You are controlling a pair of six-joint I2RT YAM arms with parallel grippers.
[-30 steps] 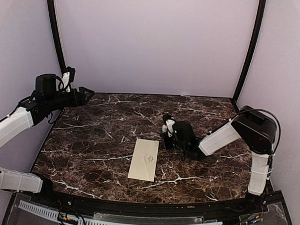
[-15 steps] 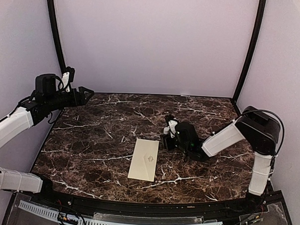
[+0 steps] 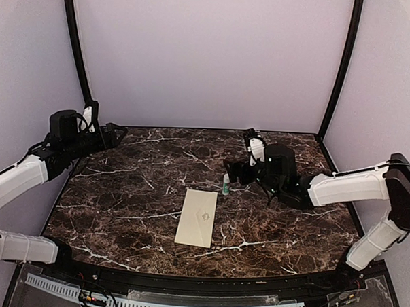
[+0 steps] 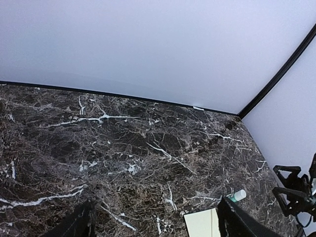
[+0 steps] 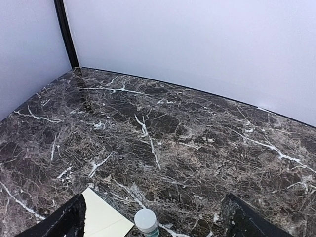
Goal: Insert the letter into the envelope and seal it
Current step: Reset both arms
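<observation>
The cream envelope (image 3: 197, 217) lies flat on the marble table (image 3: 135, 191), flap shut and its faint emblem facing up. One corner of the envelope (image 5: 101, 218) shows in the right wrist view, and a corner of the envelope (image 4: 202, 223) also in the left wrist view. The letter is out of view. My right gripper (image 3: 235, 172) hovers open just behind the envelope's far right corner, nothing between its fingers (image 5: 64, 222). My left gripper (image 3: 116, 130) hangs open over the far left of the table, far from the envelope, empty in its own view (image 4: 155, 227).
A small bottle (image 3: 226, 185) with a white cap and teal body stands upright beside the envelope's far right corner, right below the right gripper; the bottle (image 5: 146, 220) sits between the right fingers' line of sight. Pale walls and black posts (image 3: 77, 53) enclose the table.
The right gripper opened, let go of the small bottle and pulled up and back to the right. The bottle now stands alone. The left arm barely shifted.
</observation>
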